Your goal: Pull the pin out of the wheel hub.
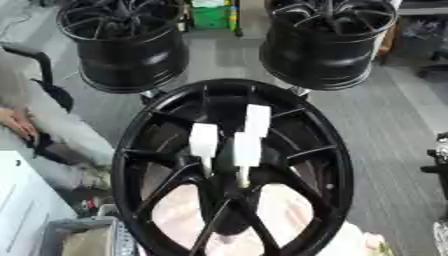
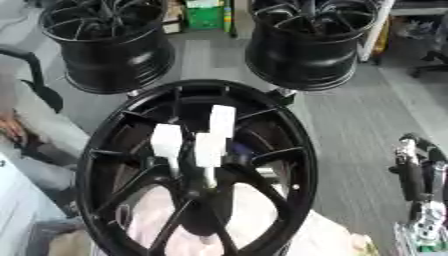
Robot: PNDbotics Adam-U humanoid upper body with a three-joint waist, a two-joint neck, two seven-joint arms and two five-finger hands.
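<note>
Hub [image 1: 229, 165] sits dead centre of the near wheel [image 1: 328, 150], which lies face up above a pink cloth. Three white-handled pins stick out of the hub: left pin [image 1: 204, 140], middle pin [image 1: 247, 149], upper pin [image 1: 257, 120]. All three look seated; nothing pulled yet.

Right hand [image 2: 418, 175] is low at the right edge, well apart from the wheel. Fingers seem to point about level and hold nothing, but it's a dark, cluttered shape, so I can't tell open from curled. Left hand isn't in either view.

How I'd do the step:
- Pick one pin. The middle one is nearest and least crowded from below.
- Come in from the right and wrap the fingers round the white handle, not the thin shank below it.
- Pull straight along the pin's axis, out of the hub face. Side load would likely bind it or rock the wheel.
- Handles sit just beside each other, so keep the fingers narrow or a neighbour gets knocked.

Hard to make out:
- Shanks vanish into black hub; seating depth is unreadable.
- Whether the middle and upper handles touch can't be told.
- The wheel's near edge is cut off, so what props it isn't visible.
- Two more wheels [image 1: 131, 45] stand behind, not involved.
</note>
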